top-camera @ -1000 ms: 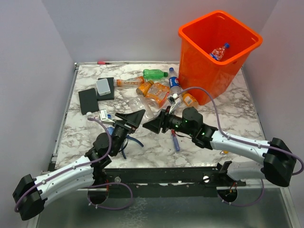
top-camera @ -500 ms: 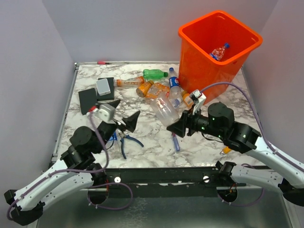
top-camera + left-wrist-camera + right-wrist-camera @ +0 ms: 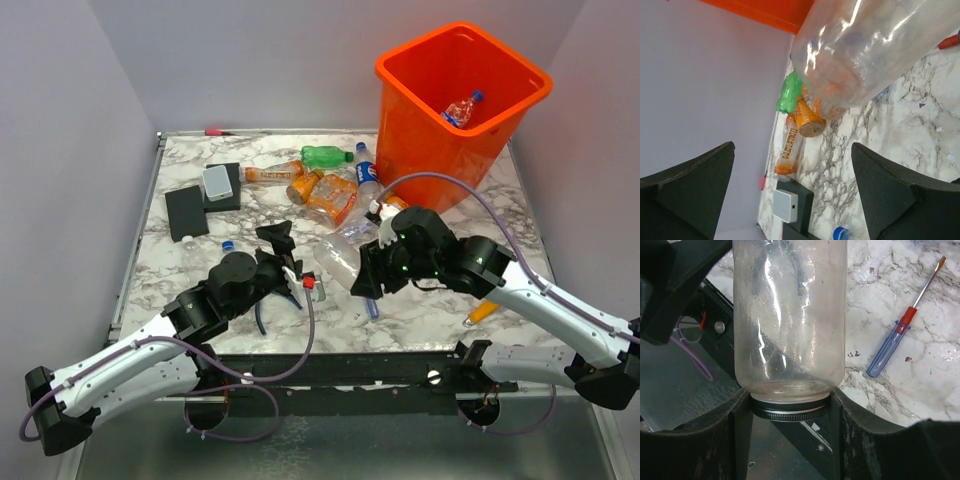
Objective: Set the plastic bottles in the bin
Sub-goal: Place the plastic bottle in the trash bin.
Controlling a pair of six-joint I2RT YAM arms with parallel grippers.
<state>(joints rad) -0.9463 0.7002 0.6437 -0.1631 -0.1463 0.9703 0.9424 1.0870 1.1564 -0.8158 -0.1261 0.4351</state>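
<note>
My right gripper is shut on the black-lidded neck of a clear plastic bottle and holds it off the table, its base pointing left. In the right wrist view the fingers clamp the lid of that bottle. Just left of the bottle, my left gripper stands open and empty; its wrist view shows the bottle's base above the jaws. The orange bin stands at the back right with one bottle inside. Green and orange bottles lie left of it.
A blue-and-red screwdriver lies under the right gripper, and blue-handled pliers lie beside the left wrist. Black blocks and a grey box sit at the back left. A blue-capped bottle lies near the left arm.
The right gripper has carried the clear bottle away from the left gripper, up and then lower again. The left arm drew back, then came forward with its jaws still open.
</note>
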